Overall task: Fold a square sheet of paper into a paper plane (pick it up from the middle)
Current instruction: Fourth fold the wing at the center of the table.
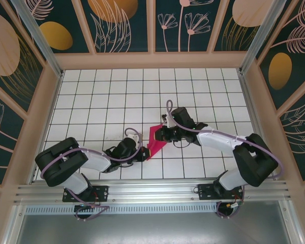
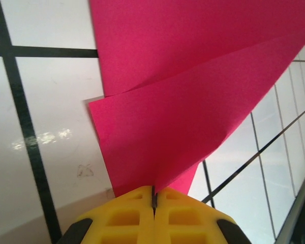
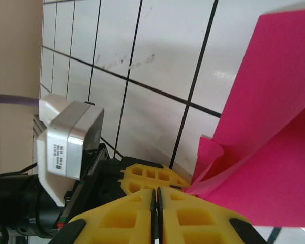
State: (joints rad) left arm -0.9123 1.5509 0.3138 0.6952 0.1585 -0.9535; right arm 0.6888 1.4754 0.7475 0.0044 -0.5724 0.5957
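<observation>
Left pincer (image 2: 153,189) grips a corner of the pink paper (image 2: 193,117).

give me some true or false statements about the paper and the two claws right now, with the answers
1. The paper lies as a flat, unfolded square. False: it is folded, with layers overlapping towards a point.
2. The left claw is shut on the paper's edge. True.
3. The right claw stands wide open. False: its fingers are together, and the paper is beside them.
4. The table is white with a grid of dark lines. True.
5. The paper is blue. False: it is magenta-pink.
</observation>
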